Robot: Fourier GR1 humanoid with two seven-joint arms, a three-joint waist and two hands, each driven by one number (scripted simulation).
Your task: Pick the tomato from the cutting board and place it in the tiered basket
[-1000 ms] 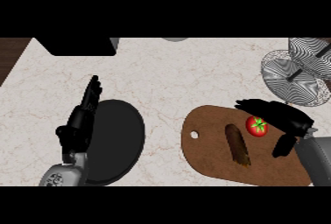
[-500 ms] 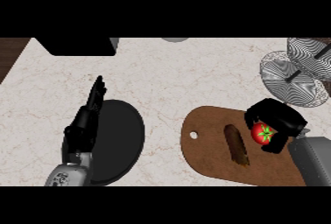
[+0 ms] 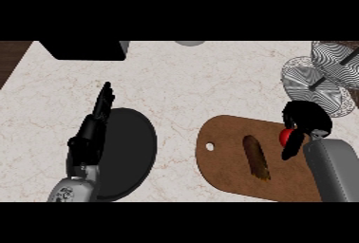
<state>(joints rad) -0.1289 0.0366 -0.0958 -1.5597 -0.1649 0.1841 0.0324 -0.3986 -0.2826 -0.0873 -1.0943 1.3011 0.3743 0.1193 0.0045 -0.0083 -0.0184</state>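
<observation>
At right edge of cutting board, right hand curled round tomato, half hidden.

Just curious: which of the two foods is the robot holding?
The red tomato, inside the curled right hand; the long brown food lies free on the board.

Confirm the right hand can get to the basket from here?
Probably yes. The right hand, curled round the tomato, sits at the cutting board's right edge, just short of the basket. Nothing shows between them, so the way looks free.
</observation>
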